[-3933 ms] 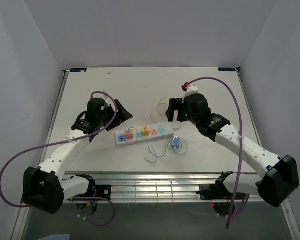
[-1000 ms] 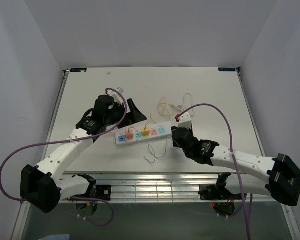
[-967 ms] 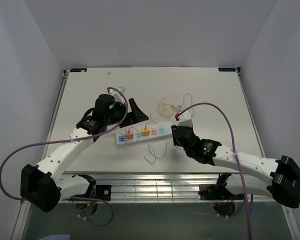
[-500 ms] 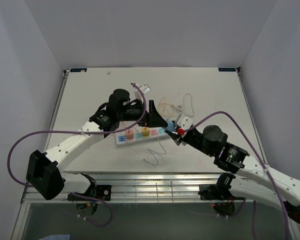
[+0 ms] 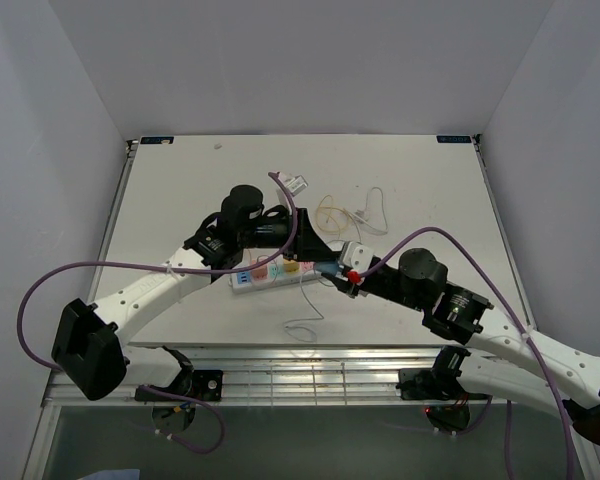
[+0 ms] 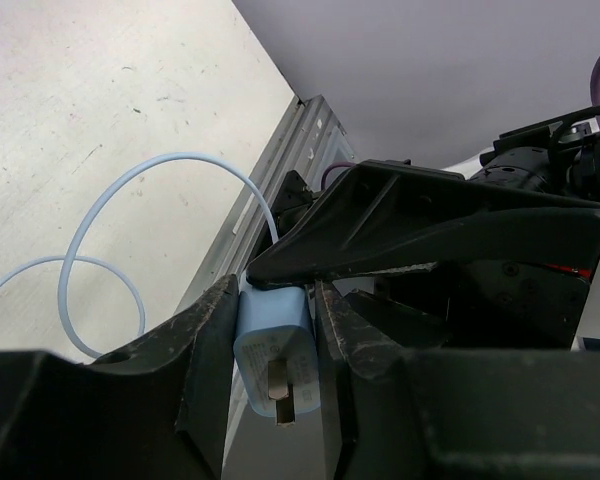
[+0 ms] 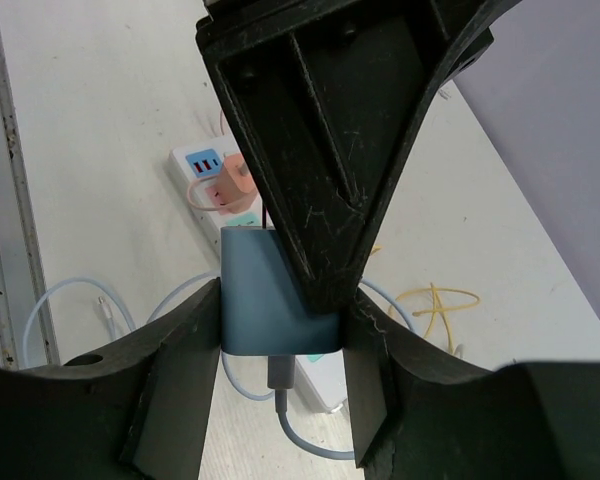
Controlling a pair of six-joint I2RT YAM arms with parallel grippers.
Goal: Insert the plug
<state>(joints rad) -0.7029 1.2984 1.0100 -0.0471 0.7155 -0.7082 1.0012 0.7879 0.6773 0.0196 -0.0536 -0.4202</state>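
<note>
Seen from overhead, the left end effector (image 5: 315,248) and the right end effector (image 5: 343,272) are nose to nose mid-worktop. They sit just over the right end of the power strip (image 5: 270,272). The plug (image 5: 326,267) is a blue speck between them, held up off the worktop (image 5: 180,180), and its cable (image 5: 305,320) trails toward the near edge.

In the left wrist view, the left fingers (image 6: 208,335) are pressed against both sides of the pale blue body, so it's pinching the plug. The prongs point back toward that camera, and one of the right arm's black fingers lies right across the top.

In the right wrist view, the right fingers (image 7: 180,350) squeeze the same block from both sides. The cable leaves on the camera side and a left finger overlaps the far end. An orange plug (image 7: 230,185) already sits in the strip beyond.

My worry is that both appear clamped at once. If either arm pulls before the other lets go, the plug could twist in the grip or pop out. Then the prongs won't line up with a socket. The fingers are also so crowded they could knock each other. The strip looks loose too, so a skewed push or a snagged cable might just shove it around.
</note>
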